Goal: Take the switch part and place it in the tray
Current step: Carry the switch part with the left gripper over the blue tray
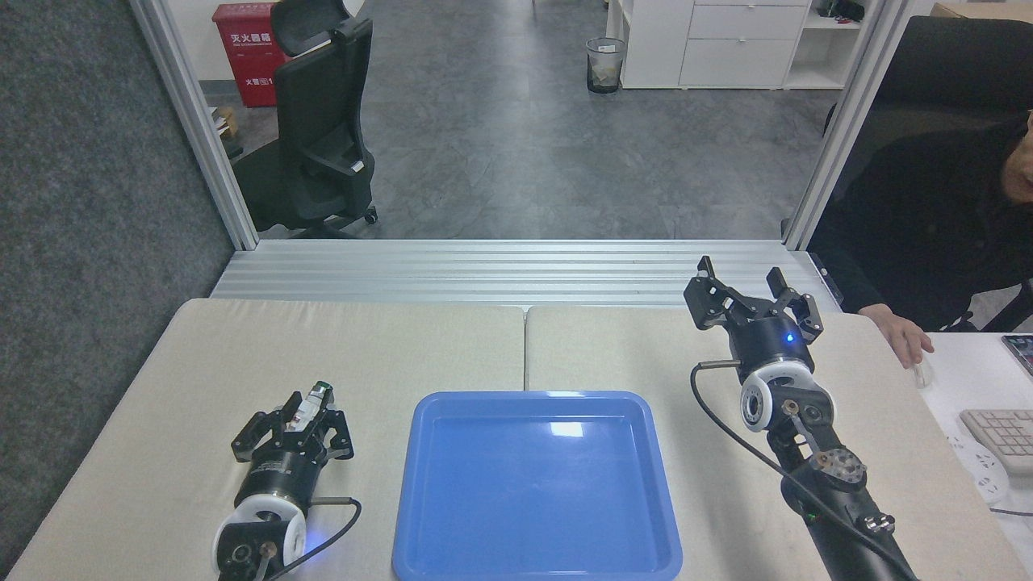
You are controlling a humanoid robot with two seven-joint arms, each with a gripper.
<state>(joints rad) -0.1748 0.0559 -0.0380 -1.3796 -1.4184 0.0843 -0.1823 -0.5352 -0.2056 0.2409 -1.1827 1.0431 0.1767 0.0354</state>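
One switch part [311,405] clenched in left gripper [300,420], just left of tray [536,566]; right gripper [746,300] spread, empty.

Glossy blue tray [537,484] on a plain beige counter [387,355]; whitish switch part [311,403] with green tip; black hands.

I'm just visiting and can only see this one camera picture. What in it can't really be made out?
- Switch part: head view; its lower end is hidden between the left gripper fingers, and it is too small for detail.
- Tray: its near rim is cut off by the bottom edge.
- Right gripper: its arm leaves the picture at the bottom edge.
- Person: cut off by the right edge; only part shows.
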